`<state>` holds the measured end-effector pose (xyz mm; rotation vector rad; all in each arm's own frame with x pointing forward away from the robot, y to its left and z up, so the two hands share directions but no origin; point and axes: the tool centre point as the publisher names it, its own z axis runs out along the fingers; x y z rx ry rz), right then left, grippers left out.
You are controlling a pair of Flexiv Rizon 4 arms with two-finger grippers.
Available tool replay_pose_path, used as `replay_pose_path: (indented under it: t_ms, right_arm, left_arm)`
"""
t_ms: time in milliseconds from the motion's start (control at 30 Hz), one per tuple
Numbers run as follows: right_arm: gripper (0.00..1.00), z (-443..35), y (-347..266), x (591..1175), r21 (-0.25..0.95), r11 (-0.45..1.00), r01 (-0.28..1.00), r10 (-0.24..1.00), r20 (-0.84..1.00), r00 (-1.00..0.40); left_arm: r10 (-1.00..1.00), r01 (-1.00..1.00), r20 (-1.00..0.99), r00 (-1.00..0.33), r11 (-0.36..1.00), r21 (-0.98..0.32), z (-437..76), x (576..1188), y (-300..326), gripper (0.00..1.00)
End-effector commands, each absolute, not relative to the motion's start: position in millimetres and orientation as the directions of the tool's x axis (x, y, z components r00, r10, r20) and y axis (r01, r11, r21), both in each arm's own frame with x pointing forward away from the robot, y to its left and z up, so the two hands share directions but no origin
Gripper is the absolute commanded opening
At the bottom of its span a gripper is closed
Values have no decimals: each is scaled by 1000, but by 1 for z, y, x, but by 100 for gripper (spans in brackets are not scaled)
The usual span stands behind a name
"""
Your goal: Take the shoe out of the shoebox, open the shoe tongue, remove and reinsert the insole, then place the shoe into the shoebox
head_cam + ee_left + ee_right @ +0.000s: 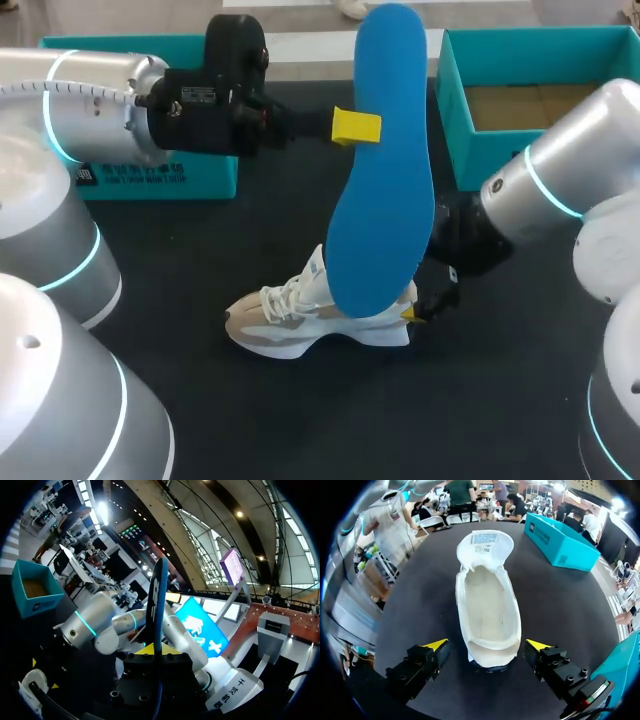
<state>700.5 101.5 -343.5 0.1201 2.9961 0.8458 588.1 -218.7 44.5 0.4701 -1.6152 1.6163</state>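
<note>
The shoe (300,320) stands upright on its sole on the black bench (300,420), out of the shoebox, near the middle, with its toe toward the robot's left. It is white and beige with white laces. In the right wrist view the shoe (487,615) is seen from behind the heel. Its mouth is spread wide, its pale inner bed is in plain sight, and its tongue (485,547) is folded forward over the toe so the label side faces up.

The blue insole (385,170) is up in the air above the shoe. It stands nearly on end, with its broad lower end in front of the shoe's heel part in the head view. The left hand (355,126) has it pinched partway up, one yellow tip pressed flat on the blue face. In the left wrist view the insole (158,605) rises edge-on from between that hand's (152,649) fingers.

The right hand (420,305) is low at the shoe's heel. Its (487,644) fingers are spread wide, one on each side of the heel, with bench showing between each tip and the shoe, and it holds nothing.

The open teal shoebox (460,110) sits at the back right of the bench, showing its brown floor. Another teal box (200,185) lies at the back left.
</note>
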Motion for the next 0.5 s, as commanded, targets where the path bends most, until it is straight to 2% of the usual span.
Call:
replay_pose_path:
  t_ms: [33,133,267,500]
  right_arm:
    - [100,-343,105,701,433,898,74,84,-5,-996]
    - [100,-336,105,703,437,897,71,94,-29,-995]
    - [100,-320,104,708,375,922,98,130,-60,-990]
    - [100,-300,107,713,279,956,97,120,-67,-991]
  left_arm:
    - [265,-737,737,-622,120,-665,43,588,-220,0]
    - [265,-737,737,-622,120,-665,43,588,-220,0]
    - [265,-737,737,-622,120,-665,43,588,-220,0]
    - [265,-737,737,-622,120,-665,43,588,-220,0]
